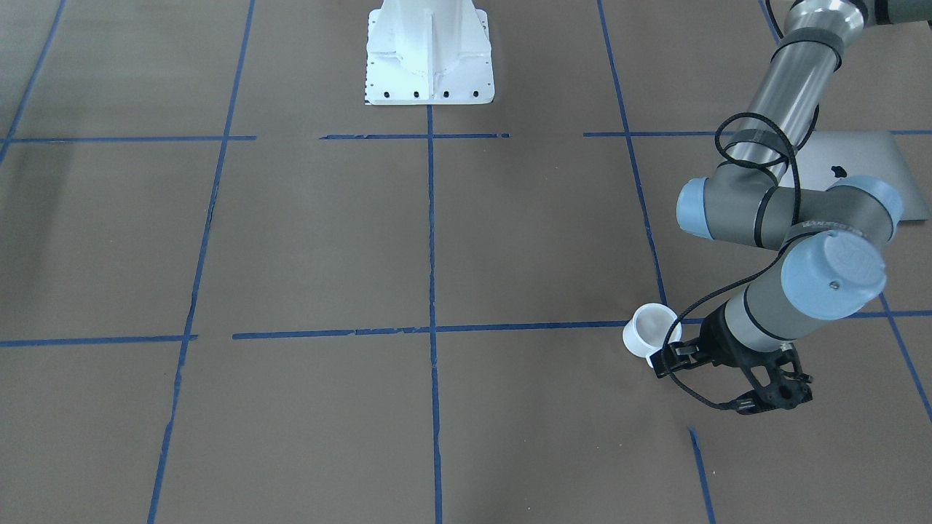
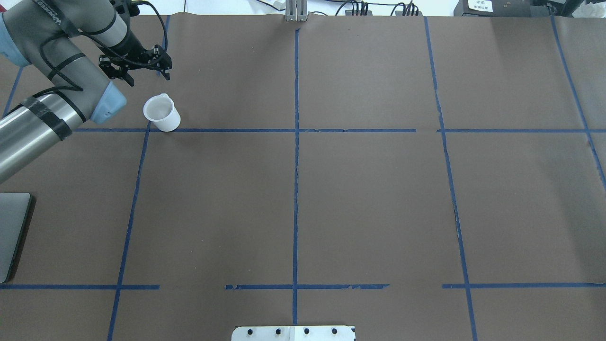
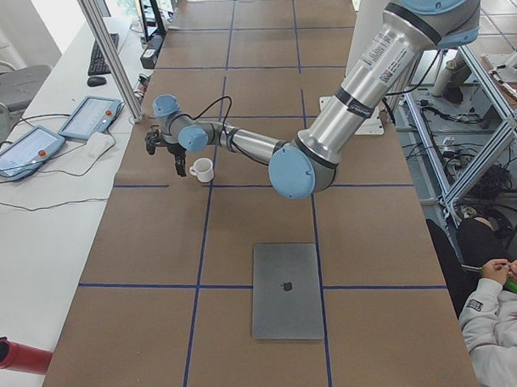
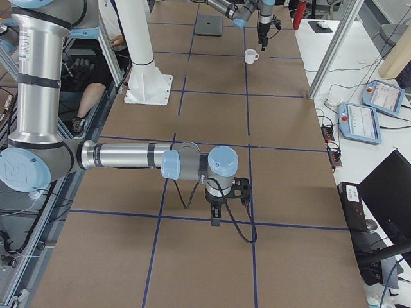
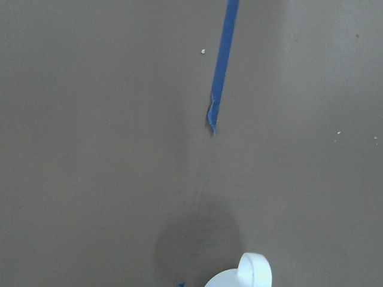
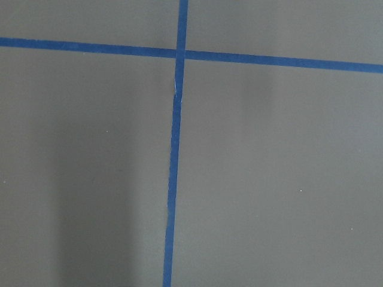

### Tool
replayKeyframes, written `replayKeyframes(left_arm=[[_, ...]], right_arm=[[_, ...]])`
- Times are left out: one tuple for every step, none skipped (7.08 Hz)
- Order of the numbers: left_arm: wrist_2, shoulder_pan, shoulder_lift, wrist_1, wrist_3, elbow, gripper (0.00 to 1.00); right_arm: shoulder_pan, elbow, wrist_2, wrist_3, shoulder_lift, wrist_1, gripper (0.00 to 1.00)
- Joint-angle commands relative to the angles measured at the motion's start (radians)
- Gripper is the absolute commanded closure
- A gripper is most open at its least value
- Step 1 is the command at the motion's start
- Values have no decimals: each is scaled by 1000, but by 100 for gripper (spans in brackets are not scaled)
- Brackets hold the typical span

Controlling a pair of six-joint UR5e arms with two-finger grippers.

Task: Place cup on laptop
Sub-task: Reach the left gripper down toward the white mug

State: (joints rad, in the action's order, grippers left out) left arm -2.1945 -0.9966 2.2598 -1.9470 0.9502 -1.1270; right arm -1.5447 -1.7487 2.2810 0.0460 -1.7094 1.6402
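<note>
The white cup (image 2: 162, 112) stands upright on the brown table at the far left, on a blue tape crossing. It also shows in the front view (image 1: 650, 331) and the left side view (image 3: 202, 169). My left gripper (image 2: 142, 71) hovers just beyond the cup with its fingers spread, open and empty. Only the cup's handle (image 5: 254, 272) and a sliver of its body show at the bottom edge of the left wrist view. The silver laptop (image 3: 287, 290) lies shut and flat, nearer the robot; my left arm partly hides it in the front view (image 1: 859, 156). My right gripper (image 4: 221, 208) points down at bare table far from both; it is open.
The white robot pedestal (image 1: 428, 54) stands at the table's middle near edge. Blue tape lines (image 2: 296, 142) grid the brown surface. A side bench with teach pendants (image 3: 86, 119) runs along the far edge. A seated person (image 3: 501, 321) is beside the robot's end.
</note>
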Motion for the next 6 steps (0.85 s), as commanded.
replayKeyframes(left_arm=[[36,45,3,-38,1,36,5],[38,47,1,-59,1,42,17],[36,47,3,-64,1,55,32],[36,47,3,-64,-1,55,74],[35,47,0,-64,-4,55,96],[35,45,1,-64,-5,53,100]], right_arm=[[0,0,0,0,-1,0,0],[0,0,0,0,-1,0,0],[0,0,0,0,-1,0,0],[0,0,0,0,-1,0,0],[0,0,0,0,-1,0,0],[0,0,0,0,-1,0,0]])
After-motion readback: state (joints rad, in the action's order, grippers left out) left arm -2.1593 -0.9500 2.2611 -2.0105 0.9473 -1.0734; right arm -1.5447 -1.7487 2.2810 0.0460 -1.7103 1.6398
